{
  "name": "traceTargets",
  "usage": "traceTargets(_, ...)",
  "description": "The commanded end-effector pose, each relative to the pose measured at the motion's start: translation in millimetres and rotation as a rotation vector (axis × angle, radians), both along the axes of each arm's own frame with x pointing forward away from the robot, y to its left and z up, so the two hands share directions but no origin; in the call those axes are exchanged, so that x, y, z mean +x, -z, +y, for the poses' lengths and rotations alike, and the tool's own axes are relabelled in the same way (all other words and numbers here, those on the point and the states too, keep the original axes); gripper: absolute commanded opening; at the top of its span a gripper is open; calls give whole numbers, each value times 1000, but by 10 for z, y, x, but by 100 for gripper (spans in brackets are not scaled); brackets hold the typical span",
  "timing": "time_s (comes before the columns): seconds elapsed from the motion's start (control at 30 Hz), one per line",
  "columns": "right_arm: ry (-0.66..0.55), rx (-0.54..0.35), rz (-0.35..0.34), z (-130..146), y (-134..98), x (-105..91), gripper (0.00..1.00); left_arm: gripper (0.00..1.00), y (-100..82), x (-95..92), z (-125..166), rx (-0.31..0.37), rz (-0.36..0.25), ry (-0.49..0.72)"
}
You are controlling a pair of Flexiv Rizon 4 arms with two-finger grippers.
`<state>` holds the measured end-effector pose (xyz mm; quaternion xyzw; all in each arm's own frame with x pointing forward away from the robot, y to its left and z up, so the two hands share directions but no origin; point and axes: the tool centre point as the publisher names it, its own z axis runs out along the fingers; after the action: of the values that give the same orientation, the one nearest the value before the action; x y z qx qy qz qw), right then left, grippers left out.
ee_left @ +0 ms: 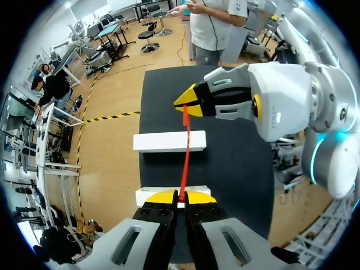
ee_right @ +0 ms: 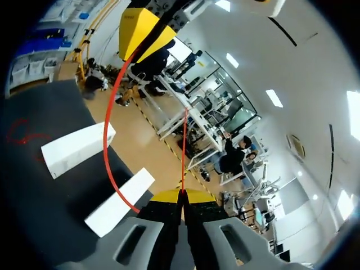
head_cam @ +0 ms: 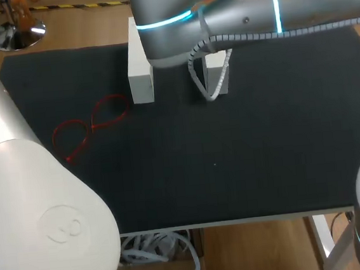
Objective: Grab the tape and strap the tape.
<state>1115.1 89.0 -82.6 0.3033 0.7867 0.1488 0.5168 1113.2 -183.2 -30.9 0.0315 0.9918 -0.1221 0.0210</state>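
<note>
Tool by tool, our left tool (ee_left: 181,197) and right tool (ee_right: 183,194) each have their fingers pressed together on the red tape (ee_left: 185,157), so we judge the grab done. Above the black counter (head_cam: 246,160) that tape runs from one tool to the other across the two white blocks (ee_left: 169,140); we cannot tell whether it touches them. Strapping looks not yet done, and a spare red loop (head_cam: 90,131) lies well apart, untouched.
</note>
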Motion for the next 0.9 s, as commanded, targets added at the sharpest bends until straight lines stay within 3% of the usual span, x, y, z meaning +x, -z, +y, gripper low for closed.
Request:
traceTargets(0.03,28,-52,33,54,-19,27,0,0,-13,2,-4,5,2,0)
traceTargets(0.57,-75,-173,-3,144,-109,51,0,0,-13,2,-4,5,2,0)
traceTargets(0.9,-71,-176,-20,192,-117,101,0,0,-13,2,-4,5,2,0)
